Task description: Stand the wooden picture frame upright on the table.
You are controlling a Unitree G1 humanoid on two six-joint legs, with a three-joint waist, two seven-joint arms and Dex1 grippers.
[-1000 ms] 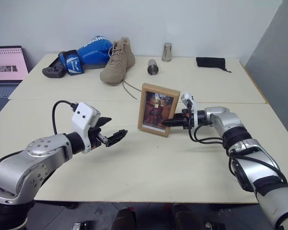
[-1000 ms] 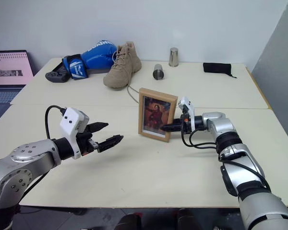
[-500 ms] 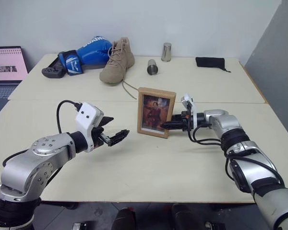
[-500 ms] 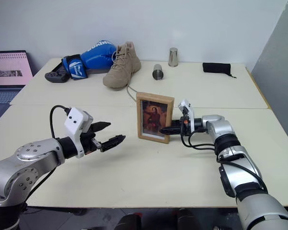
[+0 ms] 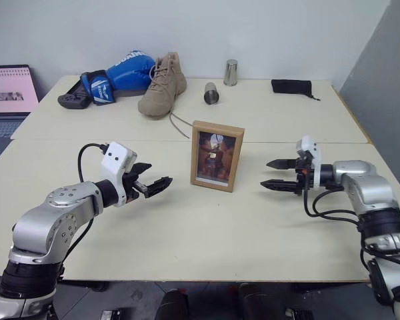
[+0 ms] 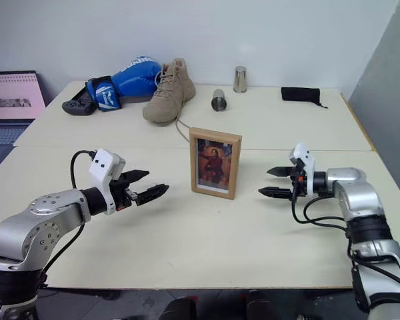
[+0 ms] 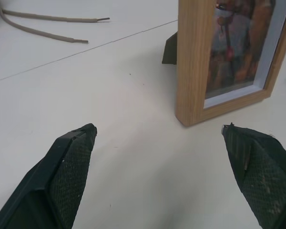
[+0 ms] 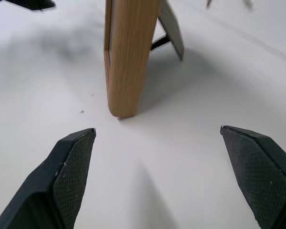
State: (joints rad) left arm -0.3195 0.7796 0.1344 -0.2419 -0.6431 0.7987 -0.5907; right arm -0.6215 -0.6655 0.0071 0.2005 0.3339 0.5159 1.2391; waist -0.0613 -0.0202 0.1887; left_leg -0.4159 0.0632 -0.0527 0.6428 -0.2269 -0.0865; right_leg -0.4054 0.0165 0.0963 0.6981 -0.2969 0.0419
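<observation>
pale cream table (image 5: 207, 227) w/ clutter along the far edge; the wooden picture frame (image 5: 217, 155) stands upright mid-table, leaning back on its hinged prop (image 8: 170, 26), so it needs no support from me. my left gripper (image 5: 155, 185) & right gripper (image 5: 277, 174) sit wide open either side, holding nothing, clear of it so as not to knock it.

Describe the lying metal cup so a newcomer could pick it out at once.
On the far half of the cream table, behind the standing wooden picture frame, two small metal cups sit to the right of the tan boot. The one meant is nearer the boot and lies on its side, open mouth towards the camera; its neighbour stands upright farther back.
</observation>
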